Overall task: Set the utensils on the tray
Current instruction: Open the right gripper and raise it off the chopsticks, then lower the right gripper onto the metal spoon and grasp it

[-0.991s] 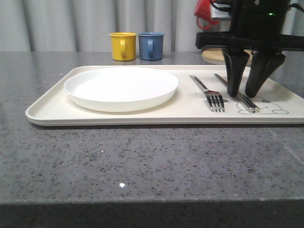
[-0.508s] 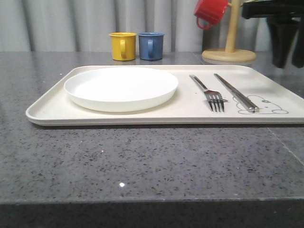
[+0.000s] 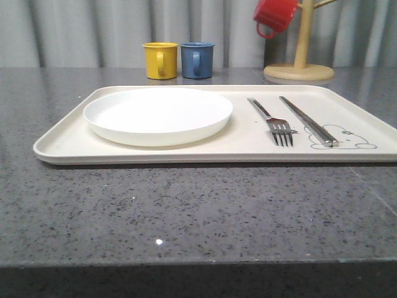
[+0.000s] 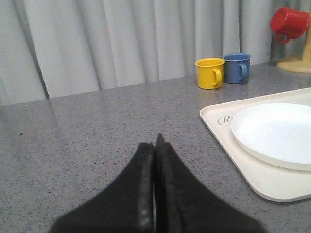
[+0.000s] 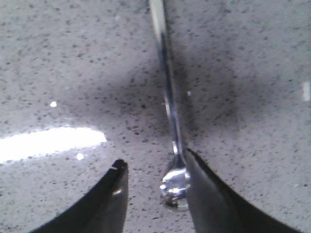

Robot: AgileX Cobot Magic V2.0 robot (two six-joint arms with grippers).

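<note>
We see one cream plastic tray (image 3: 68,144) on speckled grey stone, carrying one round white plate (image 3: 158,115) toward its left end, one shiny fork (image 3: 273,121) and paired chopsticks (image 3: 307,120) near its right end. One spoon (image 5: 170,121) lies on the stone between our right gripper's (image 5: 154,167) parted fingers. Our left gripper (image 4: 155,145) is pressed closed, empty.

Tray (image 3: 155,152) holds white plate (image 3: 158,115), fork (image 3: 272,121), chopsticks (image 3: 308,120); yellow mug (image 3: 160,60), blue mug (image 3: 197,59) behind.

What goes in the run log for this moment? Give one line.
fork and chopsticks on tray | spoon on counter, between open right gripper fingers | left gripper shut, empty
</note>
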